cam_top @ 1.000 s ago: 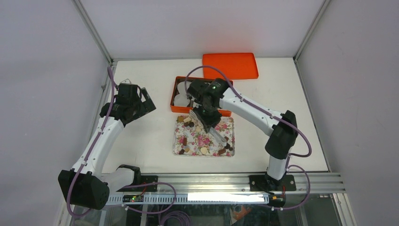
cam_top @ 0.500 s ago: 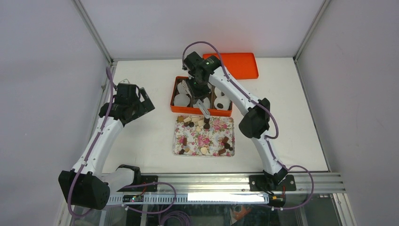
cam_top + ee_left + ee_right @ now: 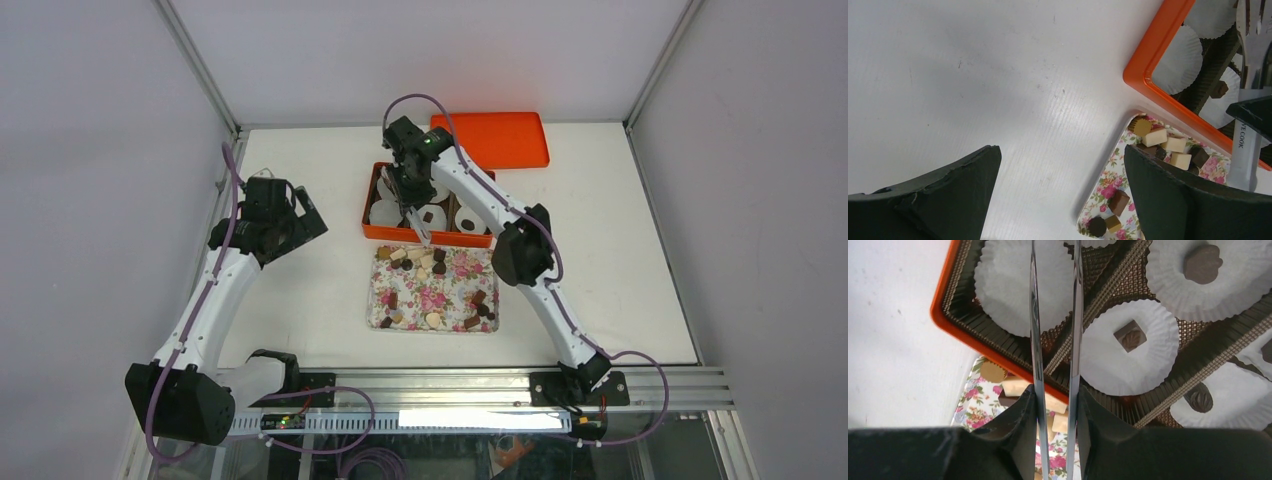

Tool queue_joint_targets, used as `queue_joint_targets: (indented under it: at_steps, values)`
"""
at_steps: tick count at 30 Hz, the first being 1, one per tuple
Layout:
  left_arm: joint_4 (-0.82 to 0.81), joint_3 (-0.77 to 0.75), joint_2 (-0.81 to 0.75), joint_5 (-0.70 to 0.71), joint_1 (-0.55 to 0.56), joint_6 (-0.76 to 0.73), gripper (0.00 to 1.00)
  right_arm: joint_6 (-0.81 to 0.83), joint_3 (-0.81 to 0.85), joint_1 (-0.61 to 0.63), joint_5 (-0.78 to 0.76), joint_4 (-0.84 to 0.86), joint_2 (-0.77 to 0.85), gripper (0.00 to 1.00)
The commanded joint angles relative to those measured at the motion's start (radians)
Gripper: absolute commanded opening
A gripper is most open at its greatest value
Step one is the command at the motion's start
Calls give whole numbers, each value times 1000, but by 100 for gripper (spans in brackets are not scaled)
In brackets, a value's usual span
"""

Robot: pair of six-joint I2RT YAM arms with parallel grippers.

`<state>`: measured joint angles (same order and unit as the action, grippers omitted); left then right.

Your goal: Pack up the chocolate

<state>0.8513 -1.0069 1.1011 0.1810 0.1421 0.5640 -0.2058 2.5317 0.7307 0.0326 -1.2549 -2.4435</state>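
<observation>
White tabletop [image 3: 300,180] inside a grey-walled cell carried everything; an orange box [image 3: 369,232] of pleated paper cups stood at the middle, its orange lid [image 3: 490,138] lay apart behind it, and a floral tray [image 3: 455,300] sat just in front of the box.

Most of the chocolate [image 3: 433,320] lay loose on the tray; a few pieces were already packed, among them a dark square [image 3: 1130,336] seated in its own cup; the cup at the box's near-left corner [image 3: 1008,285] was bare.

The right gripper [image 3: 1055,410] was clamped on a pair of metal tongs [image 3: 1034,315], its fingers [image 3: 1023,415] pressing the blades from either side; the blades reached out over that bare cup and stood slightly apart; nothing showed between them, though their tips ran out of the wrist view. The left gripper [image 3: 1060,157] hung with its jaws wide apart and nothing in them, above bare table to the left of the tray.

This read as the box end of a carry, with much of the packing left to do; the next move probably called for swinging the tongs to the tray, setting the blades astride one small piece, squeezing gently so it would not slip, then dropping it squarely into an unfilled cup.
</observation>
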Motion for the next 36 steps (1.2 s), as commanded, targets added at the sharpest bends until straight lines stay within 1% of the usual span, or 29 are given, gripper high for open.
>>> queue_joint_targets:
  at_steps: [1, 4, 12, 15, 18, 21, 28, 30, 36]
  values:
    - [8, -11, -34, -7, -16, -23, 99, -42, 62, -17, -25, 91, -18, 2]
    - [13, -8, -37, -8, -19, -23, 99, -65, 64, -23, -25, 106, -32, 3]
    - [22, -12, -40, -5, -22, -23, 99, -79, 49, -33, -19, 98, -48, 11]
    - [22, -14, -37, -7, -22, -23, 99, -80, 34, -35, 2, 106, -42, 18]
    - [22, -15, -36, -11, -22, -21, 99, -81, 33, -34, 17, 103, -42, 21]
    - [22, -14, -34, -19, -22, -22, 99, -83, 29, -36, 39, 101, -43, 28]
    - [42, 10, -79, -18, -22, -17, 99, -86, 17, -36, 55, 89, -46, 34]
    - [48, 17, -89, -19, -22, -14, 99, -84, 11, -36, 51, 91, -39, 39]
    - [62, 30, -115, -17, -22, -8, 99, -83, 1, -36, 49, 89, -31, 40]
